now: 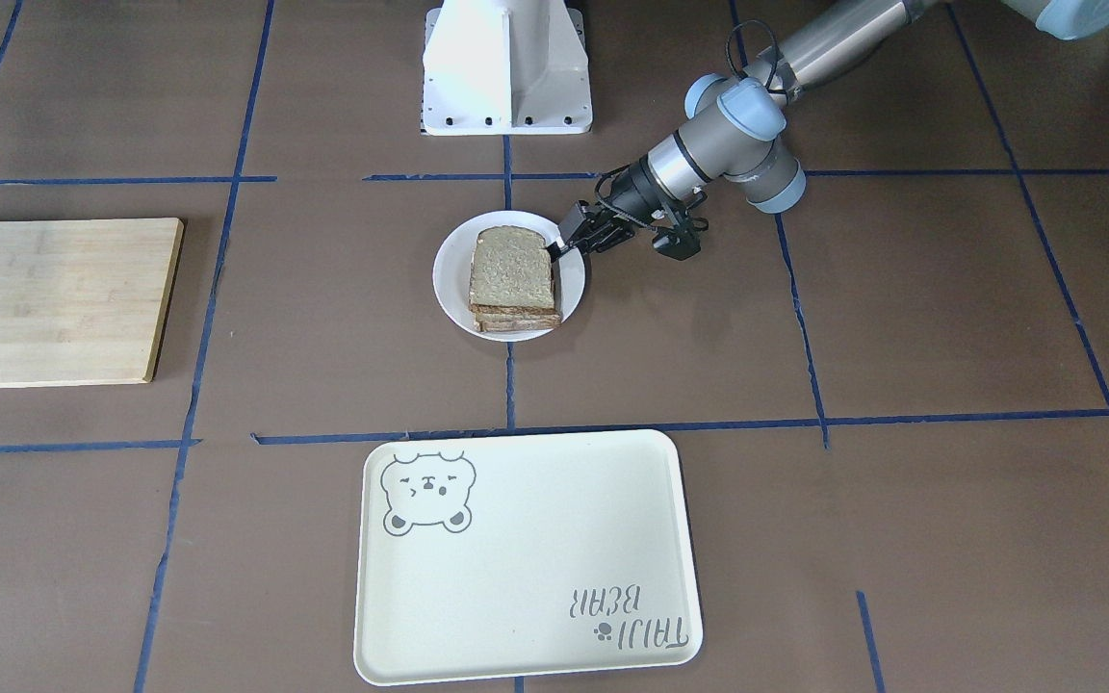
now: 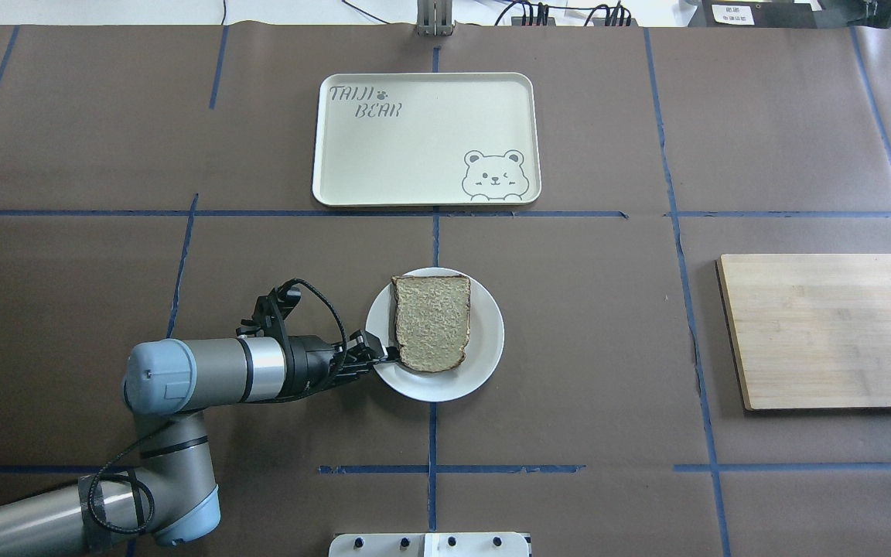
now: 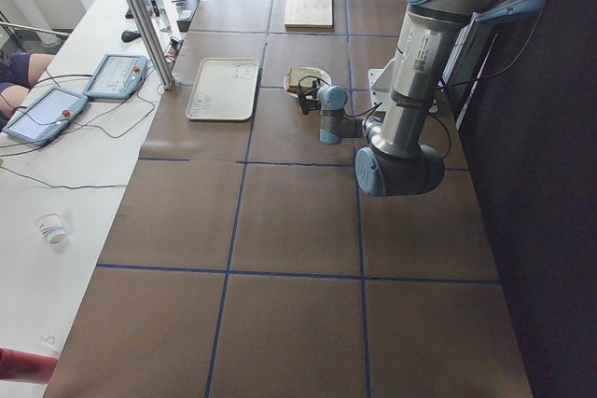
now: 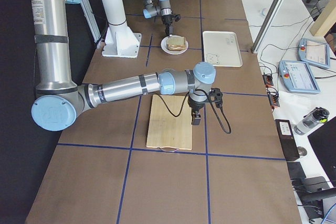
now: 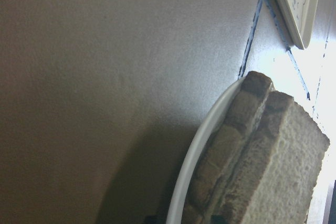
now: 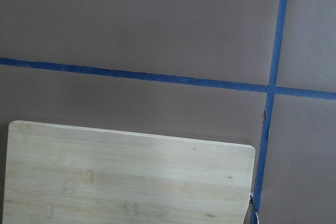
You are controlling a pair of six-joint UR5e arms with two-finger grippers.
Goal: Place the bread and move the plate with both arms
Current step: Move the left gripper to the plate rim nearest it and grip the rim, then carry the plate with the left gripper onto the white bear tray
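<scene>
A small white plate (image 1: 449, 289) sits mid-table with a stack of bread slices on it; the top one is a plain speckled tan slice of bread (image 1: 513, 269) with a dark crust. The overhead view shows the plate (image 2: 486, 348) and the bread (image 2: 431, 321) too. My left gripper (image 1: 559, 248) lies low and tilted at the plate's rim on the robot's left side, fingers closed over the rim (image 2: 390, 356). The left wrist view shows the plate's rim (image 5: 205, 140) and the bread's crust edges (image 5: 273, 166) close up. My right gripper (image 4: 195, 119) shows mainly in the exterior right view, above the wooden board; I cannot tell its state.
A cream tray with a bear drawing (image 2: 414, 147) lies beyond the plate, on the far side from the robot. A wooden cutting board (image 2: 832, 329) lies on the robot's right and fills the lower part of the right wrist view (image 6: 126, 177). The white robot base (image 1: 506, 67) stands behind the plate.
</scene>
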